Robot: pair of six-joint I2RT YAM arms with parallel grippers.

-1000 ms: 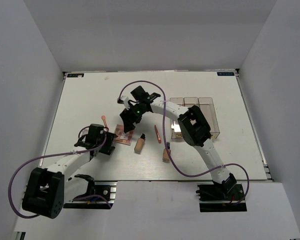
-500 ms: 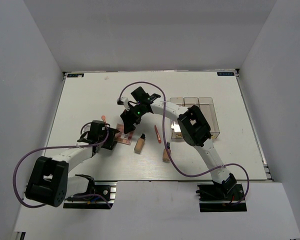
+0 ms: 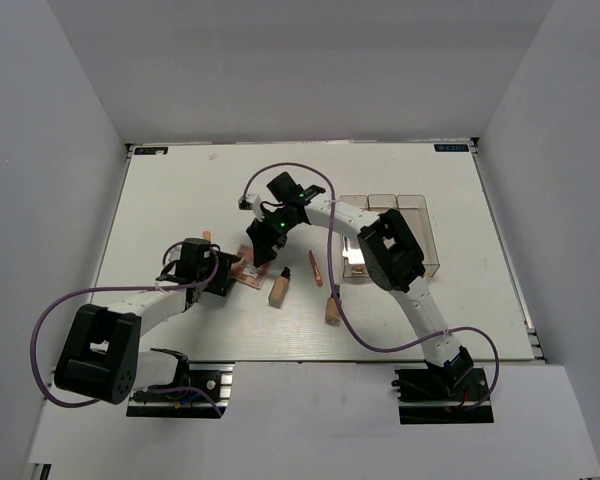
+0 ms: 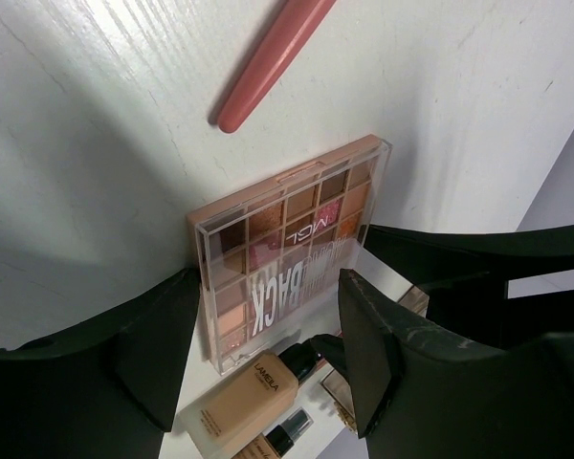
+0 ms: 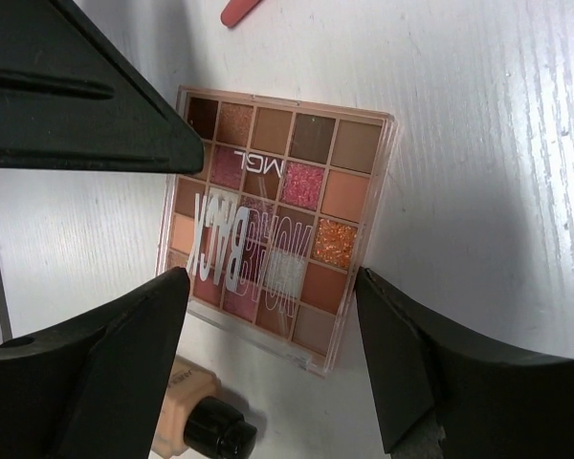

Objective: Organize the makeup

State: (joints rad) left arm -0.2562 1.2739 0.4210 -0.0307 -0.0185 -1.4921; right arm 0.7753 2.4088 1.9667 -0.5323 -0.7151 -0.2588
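Both arms are crowded onto the same palette (image 3: 248,274) right now, a bit left of center on the table (image 3: 180,190). The left gripper (image 3: 225,279) comes in from the left and the right gripper (image 3: 261,256) sits over it from the upper right. In the left wrist view the fingers (image 4: 124,354) are spread wide with the palette's near end sitting between them. I honestly can't tell if either pad is touching its edge. It's the same in the right wrist view: the fingers (image 5: 105,363) are wide apart and the palette lies flat on the table in the gap, clear lid up, showing a grid of pink, brown and glittery pans. One beige bottle (image 3: 279,288) with a black cap lies just lower right of the palette, very close to it. The second bottle (image 3: 332,308) lies further right, nearer the bottom edge. A pink stick (image 3: 316,268) lies between them, slightly higher up. The clear box (image 3: 395,230) sits at the right, partly behind the right arm.
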